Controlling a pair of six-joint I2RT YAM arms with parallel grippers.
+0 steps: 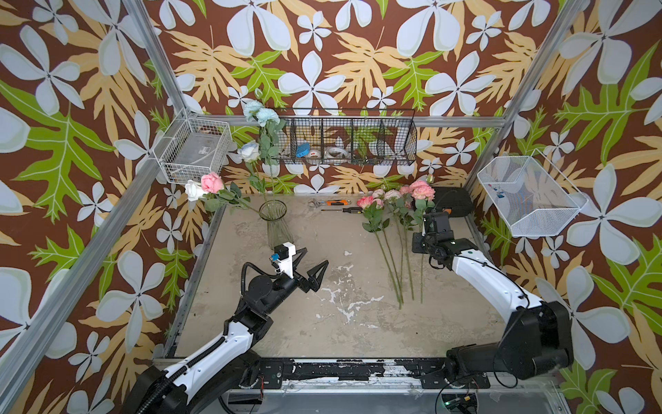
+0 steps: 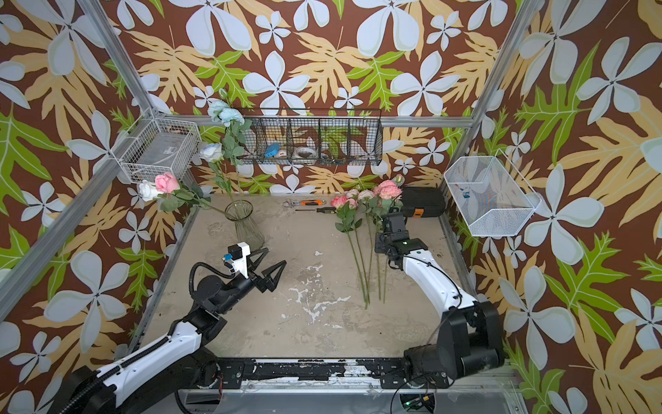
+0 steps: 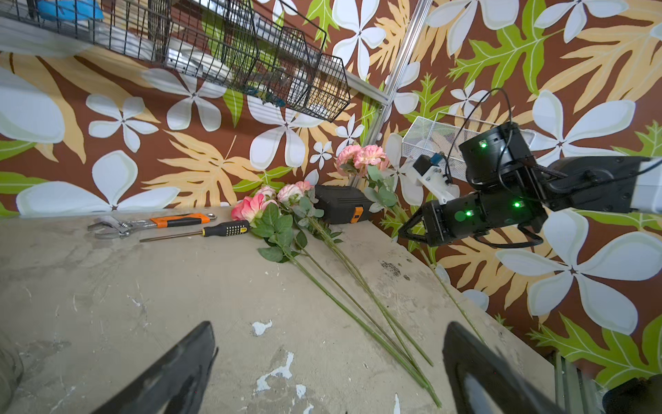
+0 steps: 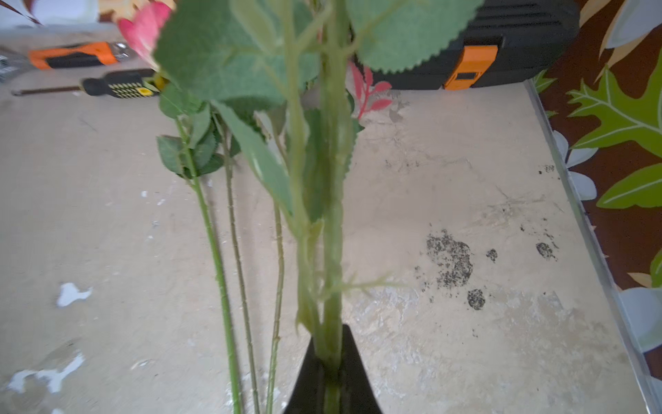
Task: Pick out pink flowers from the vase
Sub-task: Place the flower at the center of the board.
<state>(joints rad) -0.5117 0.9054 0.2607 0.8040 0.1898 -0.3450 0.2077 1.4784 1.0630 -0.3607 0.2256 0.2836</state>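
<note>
The clear ribbed vase point(image 1: 275, 224) point(image 2: 244, 224) stands at the table's back left. It holds one pink rose point(image 1: 212, 182) point(image 2: 167, 182) leaning left, along with white and pale blue flowers. Several pink flowers point(image 1: 372, 202) point(image 3: 250, 208) lie on the table at the right, stems toward the front. My right gripper point(image 4: 331, 358) point(image 3: 406, 231) is shut on the stem point(image 4: 333, 215) of another pink flower point(image 1: 422, 190) point(image 3: 361, 159), held above the table beside those lying ones. My left gripper point(image 1: 315, 258) point(image 2: 275, 257) point(image 3: 329, 329) hovers open and empty just right of the vase's base.
An orange-handled wrench point(image 1: 329, 203) and a screwdriver point(image 1: 344, 210) lie at the back centre. A black case point(image 1: 451, 202) sits in the back right corner. A black wire basket point(image 1: 344, 143) hangs on the back wall, and white wire baskets point(image 1: 195, 150) point(image 1: 530, 197) on the sides.
</note>
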